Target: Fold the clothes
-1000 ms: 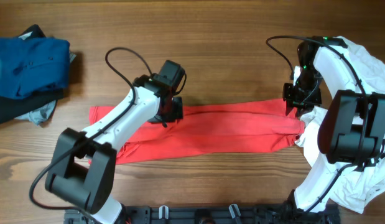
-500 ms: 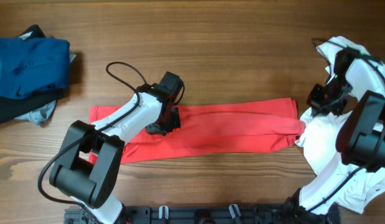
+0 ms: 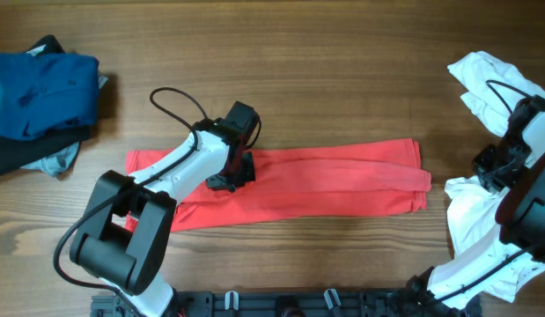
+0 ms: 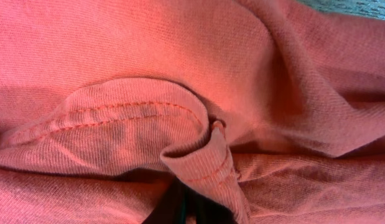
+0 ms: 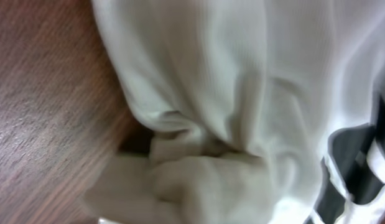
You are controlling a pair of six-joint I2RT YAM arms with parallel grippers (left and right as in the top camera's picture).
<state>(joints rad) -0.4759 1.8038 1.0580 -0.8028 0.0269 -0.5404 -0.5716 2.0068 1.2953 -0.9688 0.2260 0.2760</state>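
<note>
A red garment (image 3: 342, 180) lies folded lengthwise in a long band across the middle of the table. My left gripper (image 3: 228, 179) is down on its left part. In the left wrist view red cloth (image 4: 148, 74) fills the frame, and a hemmed fold of it rises from between the dark fingers (image 4: 187, 208), which are shut on it. My right gripper (image 3: 489, 167) is at the far right, off the red garment, over a heap of white clothes (image 3: 483, 75). The right wrist view shows blurred white cloth (image 5: 211, 81) beside bare wooden table, and the fingers are hidden.
A pile of blue and dark clothes (image 3: 39, 88) lies at the back left corner. More white cloth (image 3: 470, 207) lies by the right arm's base. Bare wooden table (image 3: 325, 79) lies behind the red garment.
My right gripper has left the red garment's right end and swung right and toward the front, over the white clothes. My left gripper shifted slightly forward and has since stayed on the red cloth.
</note>
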